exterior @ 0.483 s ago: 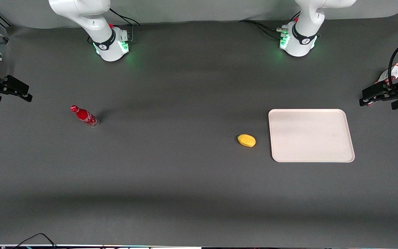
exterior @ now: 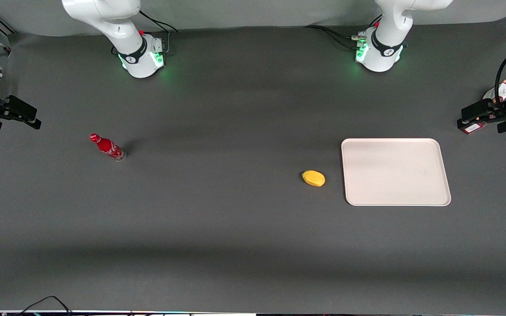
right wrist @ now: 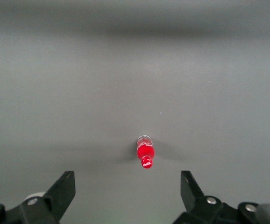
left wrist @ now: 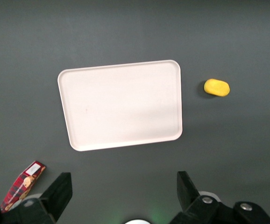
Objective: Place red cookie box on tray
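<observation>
Approach step: the gripper (left wrist: 121, 196), fingers spread apart and holding nothing, is hovering high at the working arm's end of the table. The box (left wrist: 23, 185) is lying on the table near the tray (left wrist: 121, 106), not on it. Next: descending over the box and closing across its narrow sides.

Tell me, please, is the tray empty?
Yes, empty: the tray is bare, and the open gripper hangs above the table beside it.

High front view; downward wrist views
</observation>
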`<state>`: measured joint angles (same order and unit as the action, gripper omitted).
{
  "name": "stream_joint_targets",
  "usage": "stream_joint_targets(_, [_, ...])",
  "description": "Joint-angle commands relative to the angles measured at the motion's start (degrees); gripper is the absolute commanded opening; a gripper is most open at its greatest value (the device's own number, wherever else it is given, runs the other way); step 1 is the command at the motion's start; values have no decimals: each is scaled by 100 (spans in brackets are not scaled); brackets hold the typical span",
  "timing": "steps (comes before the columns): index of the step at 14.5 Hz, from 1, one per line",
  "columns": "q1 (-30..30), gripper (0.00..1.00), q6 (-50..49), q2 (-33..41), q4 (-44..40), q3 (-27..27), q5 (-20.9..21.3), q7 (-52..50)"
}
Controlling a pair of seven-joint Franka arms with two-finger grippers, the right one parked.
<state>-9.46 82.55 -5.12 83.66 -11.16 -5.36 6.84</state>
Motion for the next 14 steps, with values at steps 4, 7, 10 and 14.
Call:
stream_joint_targets(4, [-3,100,498,1335,1684,88,184,-95])
stream_joint_targets(7, [15,100,702,1786,2329,71,456,1])
stream_joint_targets(10, [41,100,562,1804,2479,-385,1192,447])
stream_joint_targets(14, [50,100,797,1795,3005,-1763,2308,2291])
